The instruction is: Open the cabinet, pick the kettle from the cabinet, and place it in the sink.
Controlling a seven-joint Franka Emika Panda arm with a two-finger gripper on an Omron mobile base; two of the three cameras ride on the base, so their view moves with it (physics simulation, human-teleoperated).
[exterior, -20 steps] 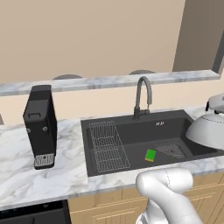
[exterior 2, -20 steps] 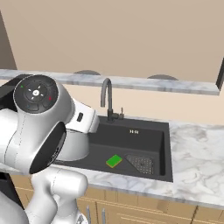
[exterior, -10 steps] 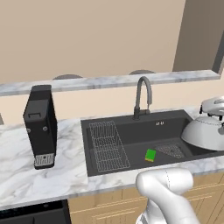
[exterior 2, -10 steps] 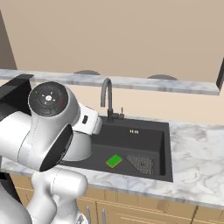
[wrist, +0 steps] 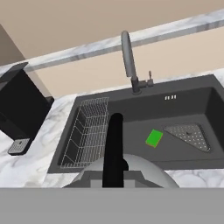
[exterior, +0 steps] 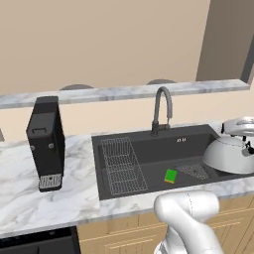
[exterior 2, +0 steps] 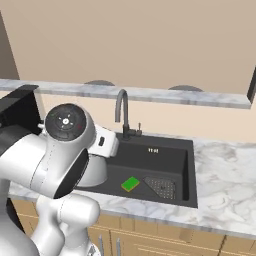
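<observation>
Marble-veined counter [exterior: 59,198], smooth, pale. Sink [exterior: 144,149]: dark matte rectangular basin, wire rack [exterior: 121,166] at its left end. Kettle [exterior: 229,155]: domed silvery metal, hanging over the basin's right end; gripper clamped tight on its black top handle [wrist: 114,146].

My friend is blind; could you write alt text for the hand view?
A silvery kettle with a black handle hangs over the near edge of a dark sink holding a wire rack, a green sponge and a faucet.
</observation>
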